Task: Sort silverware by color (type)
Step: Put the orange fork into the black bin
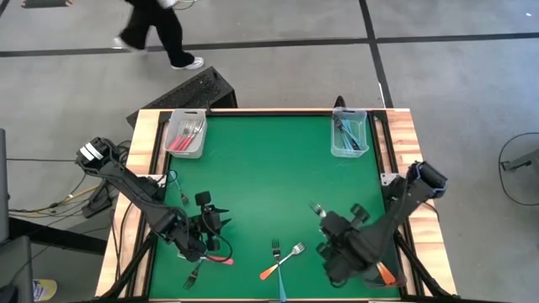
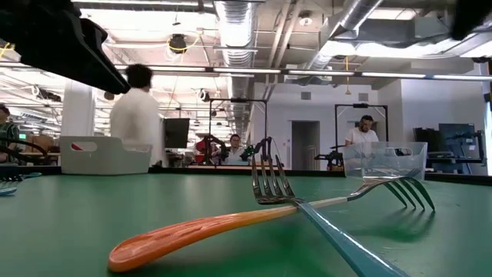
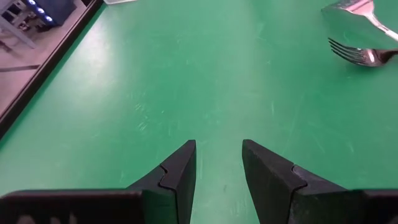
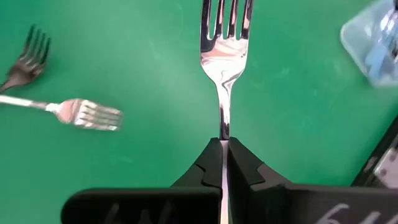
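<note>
My right gripper (image 1: 330, 224) (image 4: 224, 144) is over the near right of the green mat, shut on a fork (image 1: 318, 209) whose handle colour is hidden. My left gripper (image 1: 210, 225) (image 3: 219, 152) is open over bare mat at the near left, touching nothing. A pink-red fork (image 1: 221, 261) lies just near of it. An orange-handled fork (image 1: 282, 262) (image 2: 207, 229) and a blue-handled fork (image 1: 277, 268) (image 2: 323, 227) lie crossed at the near middle. The wrist view also shows them (image 4: 93, 114) (image 4: 28, 59). My right gripper pinches the fork between its two fingers, where the handle meets the thin metal neck. The fingers lie along the fork. The tines (image 4: 226, 25) stick straight out ahead of the fingertips, and the gripper hides the handle.
A clear bin (image 1: 186, 133) at the far left holds pink-red forks; a clear bin (image 1: 349, 133) (image 4: 373, 43) at the far right holds blue forks. More forks lie near the left arm (image 1: 183, 198) (image 1: 192, 276). An orange piece (image 1: 385, 272) shows under the right arm. People move beyond the table.
</note>
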Available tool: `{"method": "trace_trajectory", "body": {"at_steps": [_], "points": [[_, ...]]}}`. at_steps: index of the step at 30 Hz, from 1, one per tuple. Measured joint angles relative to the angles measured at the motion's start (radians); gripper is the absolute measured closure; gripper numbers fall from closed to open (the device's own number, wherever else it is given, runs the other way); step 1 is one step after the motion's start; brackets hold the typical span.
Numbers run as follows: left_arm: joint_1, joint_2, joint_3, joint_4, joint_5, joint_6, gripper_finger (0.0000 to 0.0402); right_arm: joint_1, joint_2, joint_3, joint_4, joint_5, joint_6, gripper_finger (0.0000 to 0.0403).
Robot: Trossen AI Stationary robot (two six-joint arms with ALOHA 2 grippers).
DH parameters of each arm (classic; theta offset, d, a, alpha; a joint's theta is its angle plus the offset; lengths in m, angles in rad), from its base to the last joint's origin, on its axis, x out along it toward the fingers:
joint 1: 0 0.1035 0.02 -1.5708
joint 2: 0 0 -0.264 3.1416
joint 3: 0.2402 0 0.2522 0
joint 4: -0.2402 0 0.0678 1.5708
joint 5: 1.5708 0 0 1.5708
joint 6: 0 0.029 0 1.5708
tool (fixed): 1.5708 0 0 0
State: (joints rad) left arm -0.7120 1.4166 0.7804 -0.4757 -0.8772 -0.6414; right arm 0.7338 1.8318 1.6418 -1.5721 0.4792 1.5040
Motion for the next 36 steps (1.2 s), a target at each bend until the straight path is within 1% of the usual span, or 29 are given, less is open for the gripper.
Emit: {"method": "trace_trajectory", "body": {"at_steps": [5,9,13,17,20,24,31,33,36], "points": [[0.019,0.000,0.000,0.014,0.012,0.009,0.0283,0.087,-0.024,-0.046,-0.001,-0.031,0.171,0.0385],[0.032,0.000,0.000,0.019,0.033,0.010,0.0283,0.158,-0.031,-0.079,0.002,-0.171,0.285,0.0385],[0.035,0.000,0.000,0.022,0.039,0.011,0.0283,0.219,-0.034,-0.110,0.001,-0.267,0.426,0.0385],[0.034,0.000,0.000,0.023,0.040,0.010,0.0283,0.279,-0.033,-0.144,0.002,-0.332,0.558,0.0384],[0.034,0.000,0.000,0.023,0.035,-0.002,0.0283,0.314,-0.033,-0.158,0.026,-0.349,0.624,0.0369],[0.034,0.000,0.000,0.027,0.011,-0.008,0.0283,0.341,-0.033,-0.168,0.081,-0.354,0.643,0.0328],[0.043,0.000,0.000,0.027,0.006,-0.025,0.0283,0.334,-0.033,-0.173,0.084,-0.344,0.645,0.0255],[0.043,0.000,0.000,0.033,0.006,-0.016,0.0283,0.319,-0.033,-0.173,0.091,-0.289,0.610,0.0244],[0.043,0.000,0.000,0.071,0.015,0.027,0.0283,0.281,-0.028,-0.173,0.156,-0.131,0.474,0.0238]]}}
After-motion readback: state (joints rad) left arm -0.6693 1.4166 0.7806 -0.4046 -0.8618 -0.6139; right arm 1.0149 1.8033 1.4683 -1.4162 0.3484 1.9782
